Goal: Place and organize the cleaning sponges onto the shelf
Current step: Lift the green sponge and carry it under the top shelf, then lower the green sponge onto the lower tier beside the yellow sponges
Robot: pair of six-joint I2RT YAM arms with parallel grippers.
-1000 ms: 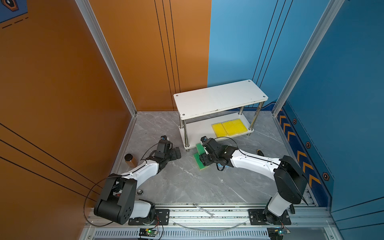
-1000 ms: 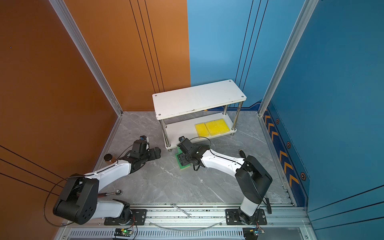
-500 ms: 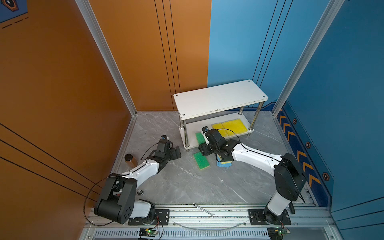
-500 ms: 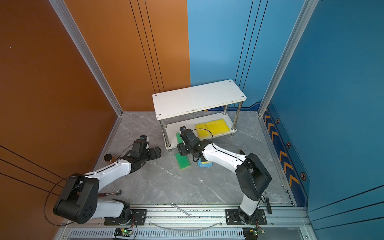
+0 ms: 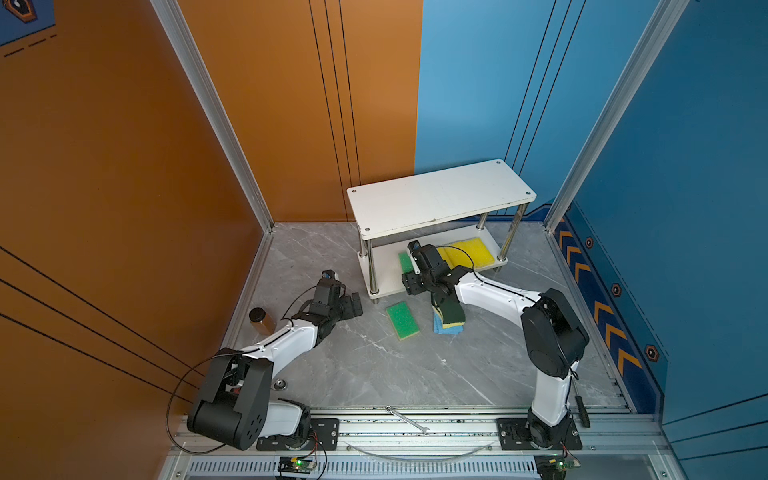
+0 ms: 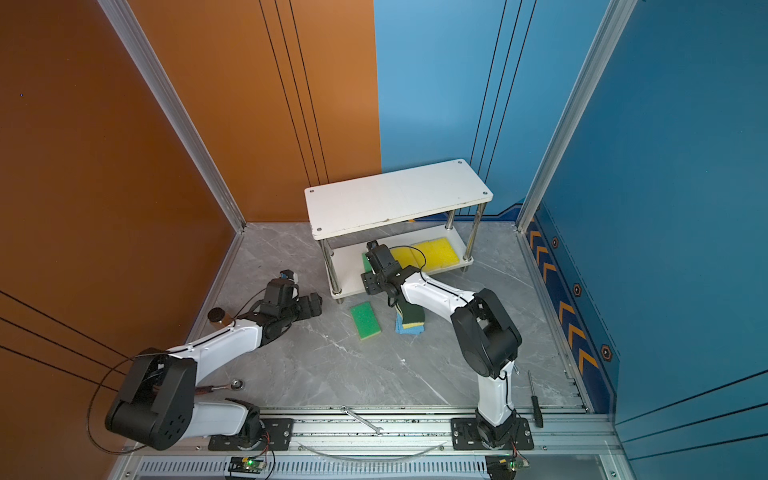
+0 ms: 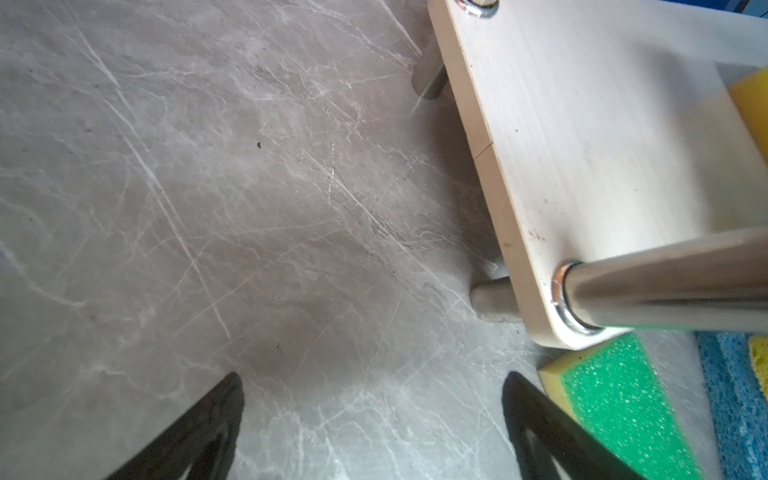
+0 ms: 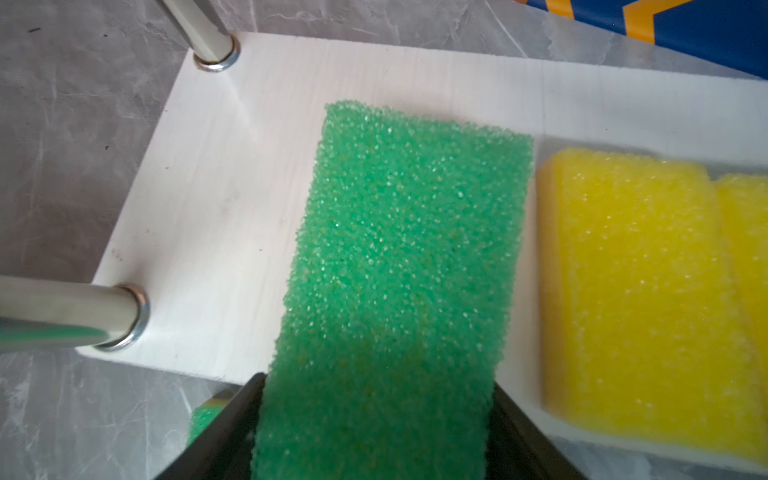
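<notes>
right gripper (image 8: 378, 399) clamps green sponge (image 8: 407, 249) by one end, flat over shelf (image 8: 216, 187) lower board, long side parallel to yellow sponges (image 8: 631, 282), likely to extend row; left gripper (image 7: 372, 378) spread wide, empty, beside shelf corner; second green sponge (image 5: 402, 320) on floor (image 5: 374, 365)

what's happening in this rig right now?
The right gripper is shut on a green sponge, holding it over the lower board of the shelf, next to two yellow sponges already there. Whether it touches the board I can't tell. The left gripper is open and empty over the floor by the shelf's corner. A second green sponge and a stack of blue, yellow and dark-green-topped ones lie on the floor in front.
</notes>
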